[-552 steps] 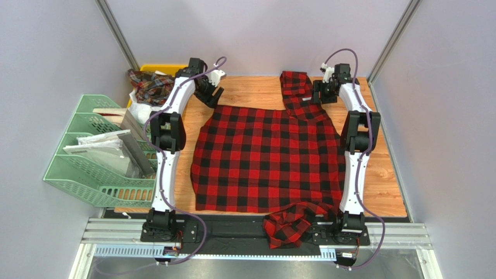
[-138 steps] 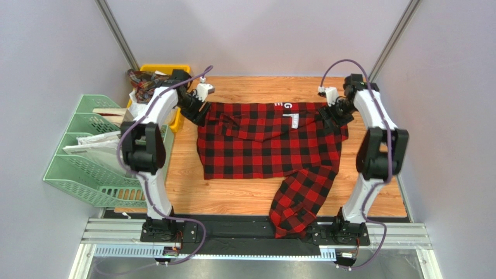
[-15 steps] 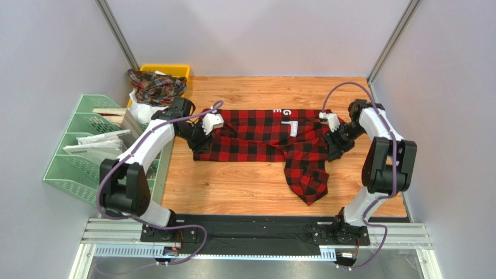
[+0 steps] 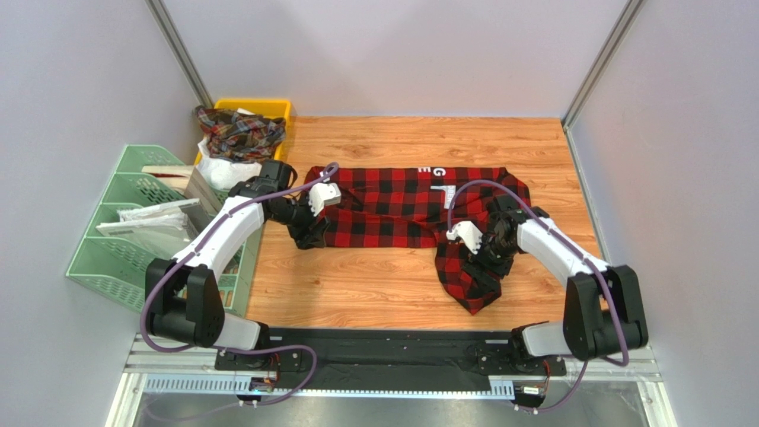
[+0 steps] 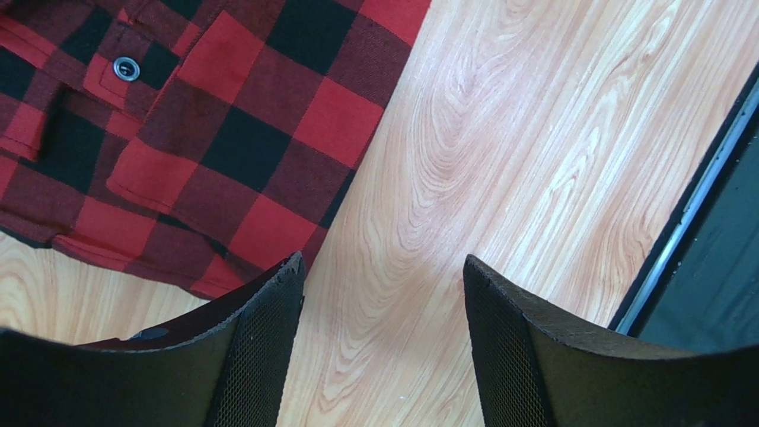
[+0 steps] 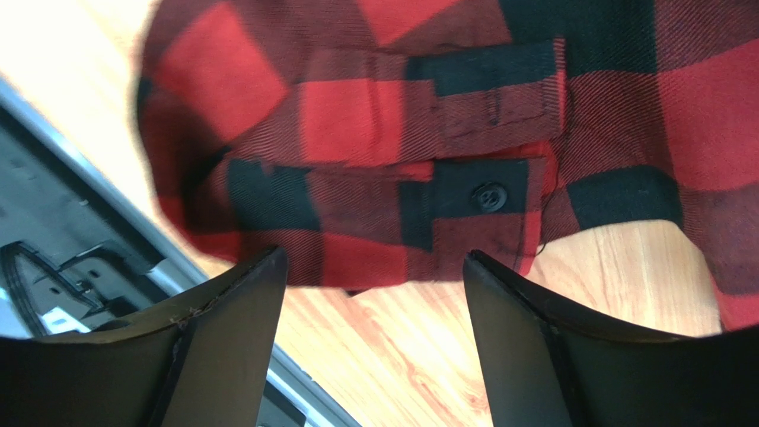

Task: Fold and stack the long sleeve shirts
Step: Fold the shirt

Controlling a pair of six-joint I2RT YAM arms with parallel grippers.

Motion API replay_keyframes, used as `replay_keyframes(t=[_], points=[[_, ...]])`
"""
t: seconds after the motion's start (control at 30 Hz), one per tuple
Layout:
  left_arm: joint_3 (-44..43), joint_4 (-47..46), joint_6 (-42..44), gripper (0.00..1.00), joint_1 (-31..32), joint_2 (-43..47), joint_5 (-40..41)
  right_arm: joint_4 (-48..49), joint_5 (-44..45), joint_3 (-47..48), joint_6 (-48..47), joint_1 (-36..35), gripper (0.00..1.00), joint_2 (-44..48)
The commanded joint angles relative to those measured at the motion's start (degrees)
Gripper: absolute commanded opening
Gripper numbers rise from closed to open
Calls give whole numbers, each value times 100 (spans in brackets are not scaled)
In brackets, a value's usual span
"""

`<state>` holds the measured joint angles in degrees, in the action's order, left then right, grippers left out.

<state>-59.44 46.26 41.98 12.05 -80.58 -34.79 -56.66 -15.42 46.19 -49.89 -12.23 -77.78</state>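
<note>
A red-and-black buffalo check shirt (image 4: 401, 203) lies folded into a band across the middle of the wooden table, white neck label at its far edge. One sleeve (image 4: 470, 276) trails toward the near edge. My left gripper (image 4: 306, 234) is open and empty at the band's near left corner; the left wrist view shows that corner (image 5: 223, 151) beside its fingers (image 5: 258, 347). My right gripper (image 4: 488, 260) is open and empty over the trailing sleeve; the right wrist view shows the buttoned cuff (image 6: 463, 200) just beyond its fingertips (image 6: 240, 311).
A yellow bin (image 4: 267, 108) at the back left holds another plaid shirt (image 4: 239, 129). A green file rack (image 4: 134, 231) with papers stands on the table's left end. The black base rail (image 4: 392, 351) runs along the near edge.
My right gripper has left the band's right end and moved toward the near edge, over the trailing sleeve. My left gripper has let go and risen above the left corner.
</note>
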Motion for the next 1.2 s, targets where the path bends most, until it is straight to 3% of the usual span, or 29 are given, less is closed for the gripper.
replay_keyframes(t=[0.0,0.17,0.23,0.47,0.7,0.83,1.03,1.17], points=[[73,-416,-128,71,113,-27,173,384,216,416,365,45,75,-369],[-672,-443,-330,63,183,-1194,1025,182,-215,1549,761,150,70,-965],[-1058,-338,-479,59,192,-1704,1263,139,-259,2136,981,290,63,-1256],[-1430,-188,-629,56,201,-2366,1720,-239,-58,3298,1069,1581,58,-2478],[-1430,-47,-691,48,210,-2691,2081,-99,276,3098,1174,1794,44,-3120],[-1281,154,-577,30,201,-2753,2239,-160,303,2905,1227,1768,35,-3323],[-790,383,-305,16,201,-2446,2318,-301,145,2263,1104,1768,29,-2867],[-665,515,-164,15,201,-2235,2327,-643,4,2271,1051,1785,29,-2541]])
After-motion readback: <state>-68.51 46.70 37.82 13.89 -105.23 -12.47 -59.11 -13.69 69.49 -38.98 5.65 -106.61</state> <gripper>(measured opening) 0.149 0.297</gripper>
